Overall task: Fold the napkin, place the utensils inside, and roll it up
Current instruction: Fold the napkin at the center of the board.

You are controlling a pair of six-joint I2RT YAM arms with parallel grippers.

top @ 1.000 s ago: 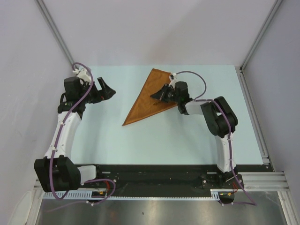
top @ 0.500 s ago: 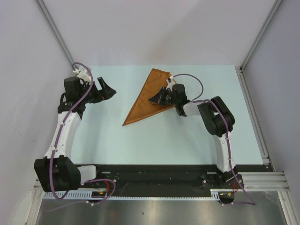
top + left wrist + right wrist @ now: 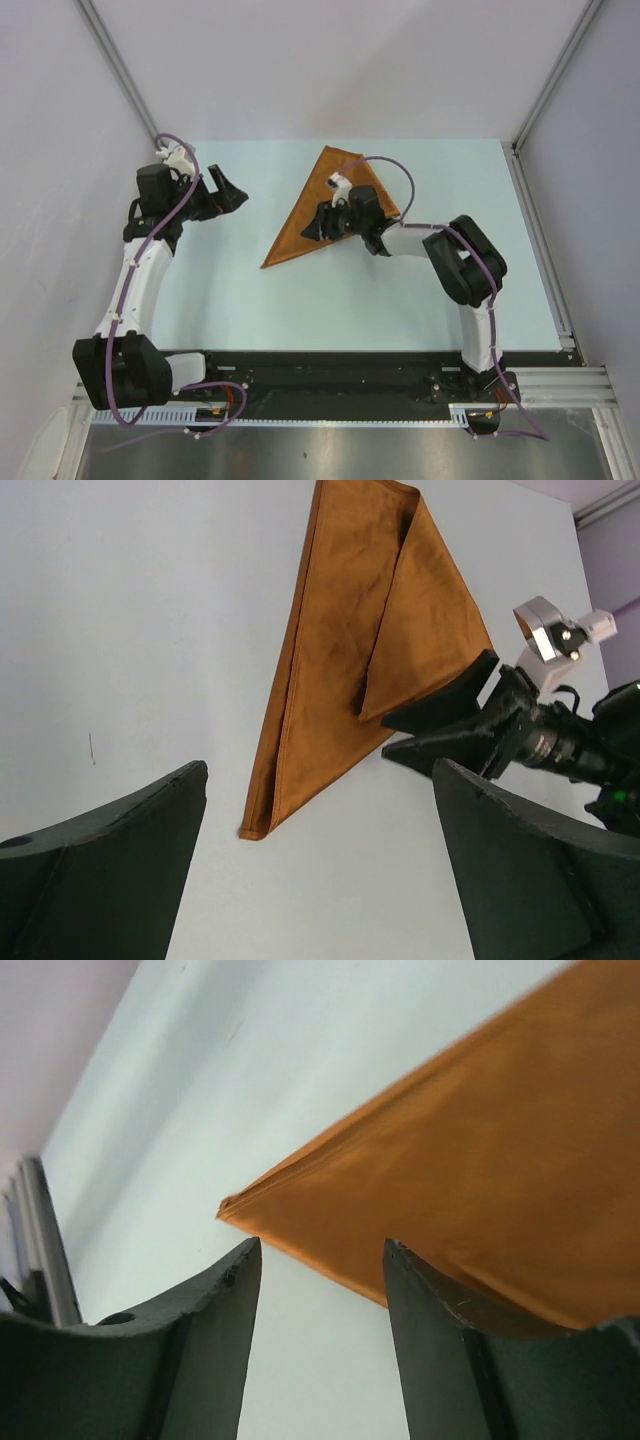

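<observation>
Where the top view looks down on the pale worktop (image 3: 250,310), the rust-orange napkin (image 3: 318,183) lies flat near the middle, toward the far side. It is folded into a long triangle. Its broad end points to the far edge and its narrow tip reaches toward the near left.

From the left wrist camera the napkin (image 3: 330,660) shows a second layer. An upper flap is folded over the lower cloth and comes to its own point partway down the right-hand edge.

The right pincer (image 3: 314,224) sits low over the napkin's near-right edge, its arm stretched in from the right. In the left wrist view the right pincer (image 3: 400,735) has its two dark fingers apart. They point at the flap's corner with nothing clamped between them. Its own camera agrees: the right pincer (image 3: 320,1250) stands parted, and the napkin (image 3: 480,1150) runs across just beyond the fingertips, its folded edge ending in a sharp tip at the left. Whether either finger touches the cloth cannot quite be told, since the view is close and blurred.

The left pincer (image 3: 235,195) hangs over the left part of the worktop, well apart from the napkin and turned toward it. Its jaws are spread wide and it holds nothing. In its own view the left pincer (image 3: 318,770) frames the napkin's narrow tip between its fingers (image 3: 100,870).
</observation>
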